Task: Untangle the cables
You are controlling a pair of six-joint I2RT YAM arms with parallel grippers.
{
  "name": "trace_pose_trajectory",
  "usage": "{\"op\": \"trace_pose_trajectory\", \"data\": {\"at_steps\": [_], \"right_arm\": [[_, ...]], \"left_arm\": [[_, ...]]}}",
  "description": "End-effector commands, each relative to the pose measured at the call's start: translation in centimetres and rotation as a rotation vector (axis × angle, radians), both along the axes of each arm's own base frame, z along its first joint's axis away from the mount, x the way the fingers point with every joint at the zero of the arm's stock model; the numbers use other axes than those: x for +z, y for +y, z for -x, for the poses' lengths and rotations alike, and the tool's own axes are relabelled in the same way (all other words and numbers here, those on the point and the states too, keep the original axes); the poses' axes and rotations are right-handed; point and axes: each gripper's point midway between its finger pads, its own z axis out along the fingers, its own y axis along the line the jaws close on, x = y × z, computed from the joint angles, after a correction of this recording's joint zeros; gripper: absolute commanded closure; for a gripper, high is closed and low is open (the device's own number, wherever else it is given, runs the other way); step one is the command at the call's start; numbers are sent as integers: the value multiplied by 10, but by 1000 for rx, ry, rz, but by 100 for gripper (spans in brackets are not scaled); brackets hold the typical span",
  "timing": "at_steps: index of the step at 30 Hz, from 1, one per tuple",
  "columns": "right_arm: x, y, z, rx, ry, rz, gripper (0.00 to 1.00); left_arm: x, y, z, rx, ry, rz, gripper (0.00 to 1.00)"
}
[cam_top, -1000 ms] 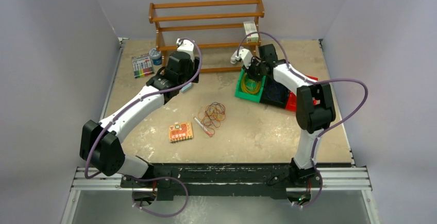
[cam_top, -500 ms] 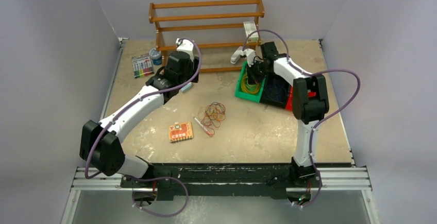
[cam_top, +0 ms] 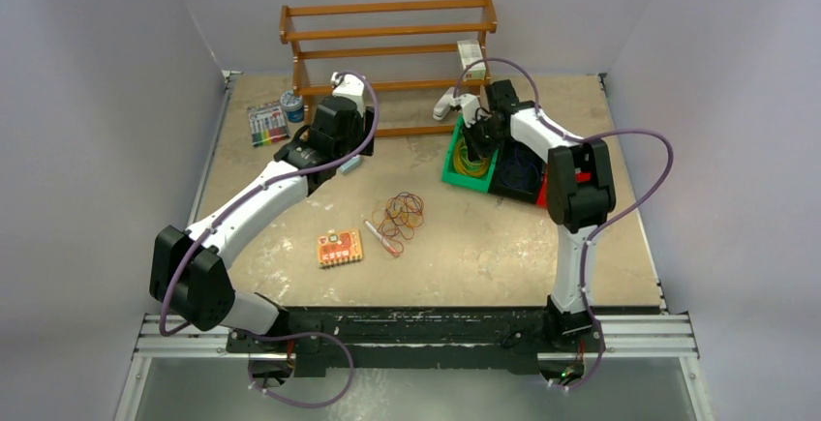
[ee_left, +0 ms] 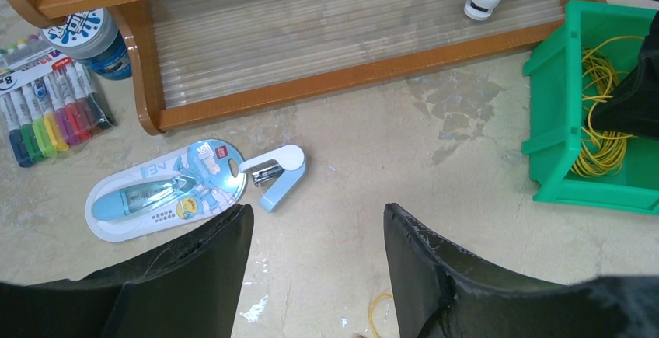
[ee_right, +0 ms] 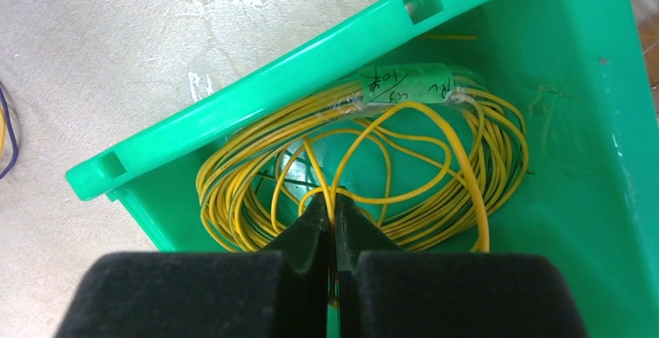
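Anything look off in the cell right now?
Nothing spilled or broken. One oddity: the right claw is shut on a yellow cable inside the green bin, while the tangled cables lie loose mid-table.

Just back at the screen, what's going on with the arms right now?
The right gripper is shut on a strand of the yellow cable, down inside the green bin. The left gripper hangs open above the table near the wooden rack, holding nothing. A tangle of cables lies loose in the middle, neither arm touching it.
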Motion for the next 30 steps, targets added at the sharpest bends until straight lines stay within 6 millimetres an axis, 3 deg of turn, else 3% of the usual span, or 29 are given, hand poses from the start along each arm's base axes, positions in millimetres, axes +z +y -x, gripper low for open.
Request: {"op": "trace_pose_trajectory", "data": {"at_steps": [1, 8, 12, 21, 30], "right_arm": [[0, 3, 0, -6, 15, 17, 100], [-3, 21, -3, 26, 3, -10, 100], [-3, 26, -5, 27, -13, -17, 94], [40, 12, -19, -43, -135, 33, 64], [81, 7, -19, -68, -195, 40, 50]], "left_arm": [[10, -2, -5, -1, -34, 31, 38], [9, -3, -5, -6, -29, 34, 38], [8, -4, -5, -9, -27, 34, 38], [8, -4, -5, -11, -25, 37, 38], [9, 0, -6, 7, -27, 28, 38]]}}
